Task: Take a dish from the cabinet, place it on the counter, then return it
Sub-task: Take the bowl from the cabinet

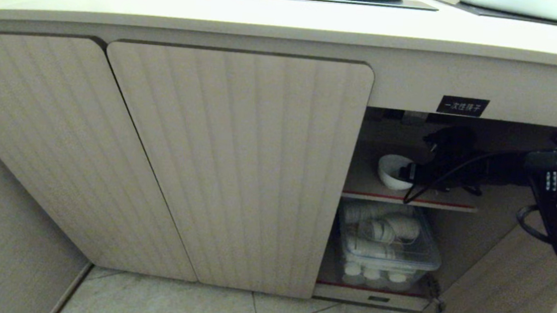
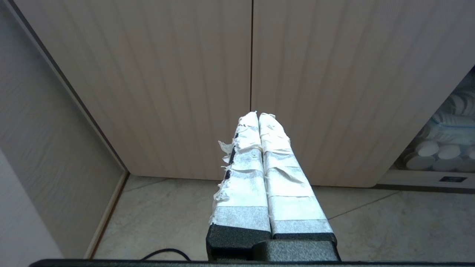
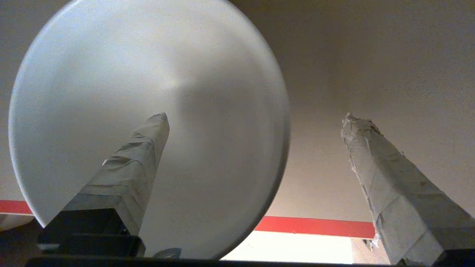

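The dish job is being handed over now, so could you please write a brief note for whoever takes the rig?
Right gripper: open inside the cabinet, one finger over the dish, nothing gripped.
Left gripper: shut, parked before the closed doors.
Dish: on the upper shelf.
Counter: no dish in view.
Cannot tell whether the dish still has to go out or is already back.

A small black label (image 1: pixel 462 106) sits on the front of the cabinet (image 1: pixel 231 167), just under the bench (image 1: pixel 290 21) edge, above the open part. It has white Chinese words: 一次性筷子. No other words can be read.
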### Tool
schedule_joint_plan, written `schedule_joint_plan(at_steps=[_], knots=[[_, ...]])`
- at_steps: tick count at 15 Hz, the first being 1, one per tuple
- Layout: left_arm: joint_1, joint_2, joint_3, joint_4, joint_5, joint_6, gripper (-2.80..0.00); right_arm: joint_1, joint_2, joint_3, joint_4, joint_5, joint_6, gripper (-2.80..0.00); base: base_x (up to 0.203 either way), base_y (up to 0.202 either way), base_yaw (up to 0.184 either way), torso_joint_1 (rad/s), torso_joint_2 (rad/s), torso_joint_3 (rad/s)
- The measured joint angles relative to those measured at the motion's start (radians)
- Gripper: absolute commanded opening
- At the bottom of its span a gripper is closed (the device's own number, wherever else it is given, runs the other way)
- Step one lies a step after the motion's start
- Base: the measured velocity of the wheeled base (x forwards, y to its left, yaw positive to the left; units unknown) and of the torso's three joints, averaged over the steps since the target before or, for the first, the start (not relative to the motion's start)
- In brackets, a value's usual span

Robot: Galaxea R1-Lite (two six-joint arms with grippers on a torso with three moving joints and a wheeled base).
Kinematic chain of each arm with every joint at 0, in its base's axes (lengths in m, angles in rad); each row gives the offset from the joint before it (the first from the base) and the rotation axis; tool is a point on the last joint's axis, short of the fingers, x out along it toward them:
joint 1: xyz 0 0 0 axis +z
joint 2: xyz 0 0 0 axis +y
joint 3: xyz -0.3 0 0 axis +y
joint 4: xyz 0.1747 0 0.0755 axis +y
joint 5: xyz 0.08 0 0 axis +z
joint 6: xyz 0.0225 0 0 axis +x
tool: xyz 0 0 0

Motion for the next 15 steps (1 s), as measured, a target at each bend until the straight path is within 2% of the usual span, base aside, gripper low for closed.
schedule_joint_plan(at_steps=[4,5,15], knots=[[0.000,0.000,0.000,0.000,0.000,0.000,-2.80,0.000,0.001,0.000,0.000,0.000,0.000,0.00,0.000,0.000,0.000,0.000,0.00,0.000],[0.000,0.000,0.000,0.000,0.000,0.000,-2.80,0.000,0.001,0.000,0.000,0.000,0.000,-2.80,0.000,0.000,0.000,0.000,0.00,0.000],[0.000,0.000,0.000,-0.002,0.000,0.000,-2.80,0.000,0.000,0.000,-0.007,0.001,0.002,-2.80,0.000,0.000,0.000,0.000,0.00,0.000]])
